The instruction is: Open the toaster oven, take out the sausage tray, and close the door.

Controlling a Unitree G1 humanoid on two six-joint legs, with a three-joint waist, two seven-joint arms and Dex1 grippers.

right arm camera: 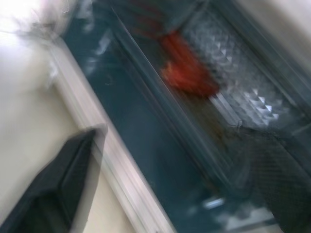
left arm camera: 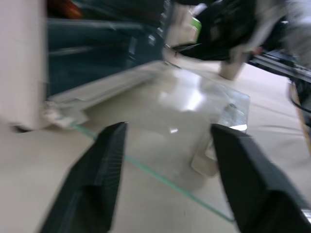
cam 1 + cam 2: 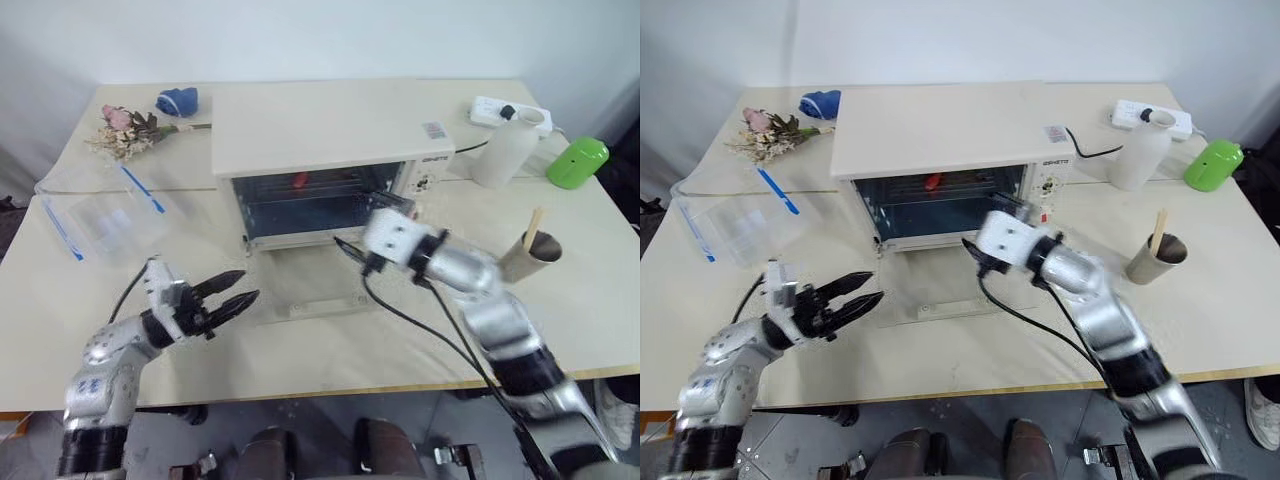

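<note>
A: Door (image 3: 318, 288) lies flat on the surface; sausage tray (image 1: 194, 73) is inside the toaster oven (image 3: 330, 135).

B: Right gripper (image 3: 350, 250) and left gripper (image 3: 228, 295) both have jaws apart, empty. A low reach may strike the glass.

**Silver arms, black jaws, trailing cables**

Both arms were cased in rounded silver-grey metal segments joined by black bands. The left gripper (image 3: 228, 297) ended in two tapered black fingers (image 2: 99, 179) with ribbed inner faces, set on a black wrist beside a small white block. The right gripper (image 3: 350, 249) sat ahead of a boxy white wrist housing. A thin black cable ran along each forearm, looping loose below the right one.
</note>
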